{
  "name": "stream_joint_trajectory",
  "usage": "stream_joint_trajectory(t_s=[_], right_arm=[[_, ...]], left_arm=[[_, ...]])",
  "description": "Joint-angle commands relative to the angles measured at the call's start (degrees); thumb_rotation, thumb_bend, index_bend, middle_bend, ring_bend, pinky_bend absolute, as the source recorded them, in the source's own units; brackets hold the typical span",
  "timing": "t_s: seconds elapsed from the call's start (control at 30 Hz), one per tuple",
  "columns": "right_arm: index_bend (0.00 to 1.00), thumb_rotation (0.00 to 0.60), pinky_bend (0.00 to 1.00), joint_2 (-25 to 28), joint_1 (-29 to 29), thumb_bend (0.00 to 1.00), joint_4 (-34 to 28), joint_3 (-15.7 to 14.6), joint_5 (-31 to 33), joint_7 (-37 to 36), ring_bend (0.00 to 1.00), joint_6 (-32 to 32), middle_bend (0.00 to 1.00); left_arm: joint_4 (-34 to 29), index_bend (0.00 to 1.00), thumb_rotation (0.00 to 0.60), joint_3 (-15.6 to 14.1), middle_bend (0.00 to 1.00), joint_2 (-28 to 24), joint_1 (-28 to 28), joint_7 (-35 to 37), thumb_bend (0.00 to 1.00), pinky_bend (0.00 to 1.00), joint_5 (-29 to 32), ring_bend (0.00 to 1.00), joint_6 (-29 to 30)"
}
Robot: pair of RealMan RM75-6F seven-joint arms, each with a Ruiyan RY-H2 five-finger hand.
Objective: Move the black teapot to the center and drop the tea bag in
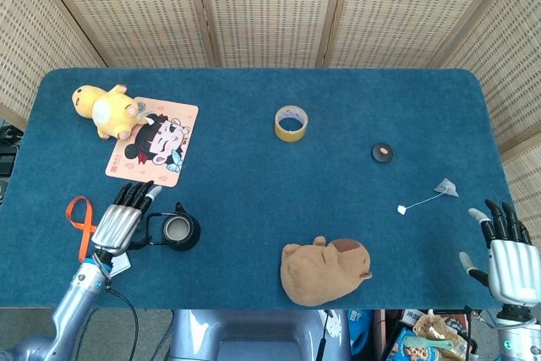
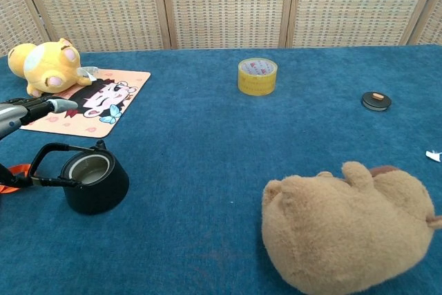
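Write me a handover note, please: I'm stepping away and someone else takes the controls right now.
Left hand: holds nothing, fingers extended, over the handle side of the black teapot, not gripping it.
Right hand: open and empty at the table's near right edge.
Teapot: upright, no lid on it, at the near left of the table, not yet at the center.
Tea bag: lies flat at the right, string running to its tag, in front of the right hand.
Done: nothing yet.
Left: grip the teapot handle, move the pot to the center, then pick up the tea bag and drop it in.
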State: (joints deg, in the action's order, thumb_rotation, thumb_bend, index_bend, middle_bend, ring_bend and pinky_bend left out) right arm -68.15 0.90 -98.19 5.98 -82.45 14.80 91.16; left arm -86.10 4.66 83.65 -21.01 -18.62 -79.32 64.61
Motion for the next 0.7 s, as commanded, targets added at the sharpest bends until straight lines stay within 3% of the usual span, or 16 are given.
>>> stream_joint_trajectory(t_s=[0.03, 0.43, 0.7], right_arm=[[0.26, 0.600, 0.23, 0.13, -0.17, 0.38, -0.09, -0.10, -0.15, -0.03, 0.05, 0.16, 0.19], [0.26, 0.600, 0.23, 0.11, -0.40, 0.38, 0.06, -0.17, -0.29, -0.26, 0.05, 0.17, 0.19], [0.26, 0.600, 0.23, 0.20, -0.39, 0.38, -0.14, -0.02, 0.01, -0.22, 0.05, -0.08, 0.18]], left_arm=[[0.22, 0.00, 0.600, 0.28, 0.00, 0.62, -0.42, 0.83, 0.26, 0.00, -0.05, 0.00, 0.17], [-1.18, 0.01, 0.600, -0.11, 0.00, 0.96, -1.88, 4.90, 0.26, 0.00, -2.69, 0.00, 1.09], [-2.49, 0.12, 0.600, -0.01, 0.00, 0.95, -3.37, 5.02, 0.26, 0.00, -3.13, 0.00, 0.37]])
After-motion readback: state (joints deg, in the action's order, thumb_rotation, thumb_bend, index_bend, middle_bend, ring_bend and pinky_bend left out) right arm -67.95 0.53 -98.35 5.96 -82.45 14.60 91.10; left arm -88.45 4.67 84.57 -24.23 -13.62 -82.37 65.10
